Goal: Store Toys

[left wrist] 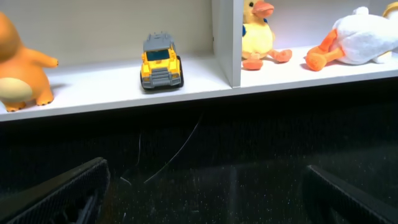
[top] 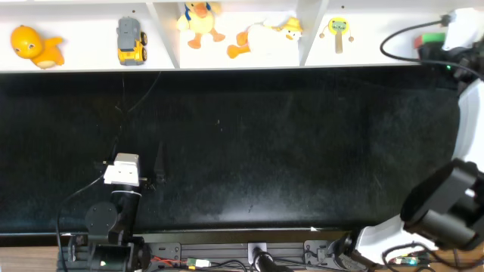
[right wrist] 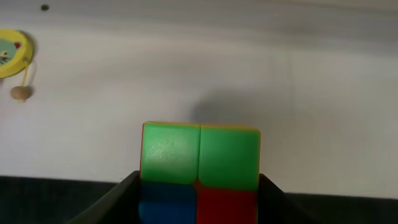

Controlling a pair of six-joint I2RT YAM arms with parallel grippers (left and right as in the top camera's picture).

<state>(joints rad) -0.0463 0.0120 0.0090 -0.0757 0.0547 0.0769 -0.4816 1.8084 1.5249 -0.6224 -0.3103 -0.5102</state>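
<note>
My right gripper (right wrist: 199, 190) is shut on a colour cube (right wrist: 199, 155) with green, blue and red faces. It holds the cube just above the white shelf floor (right wrist: 298, 93) in the rightmost compartment, at the far right of the top view (top: 437, 39). A yellow rattle drum (top: 338, 32) lies in the same compartment, to its left. My left gripper (top: 125, 162) is raised over the left side of the black mat, open, with nothing between its fingers (left wrist: 62, 193). A yellow toy truck (left wrist: 160, 62) stands on the shelf ahead of it.
The shelf (top: 249, 62) runs along the mat's far edge, split by white dividers. It holds an orange figure (top: 35, 45), a yellow duck plush (top: 200, 23) and a white duck plush (top: 265, 36). A black cable (top: 397, 45) loops by the right wrist.
</note>
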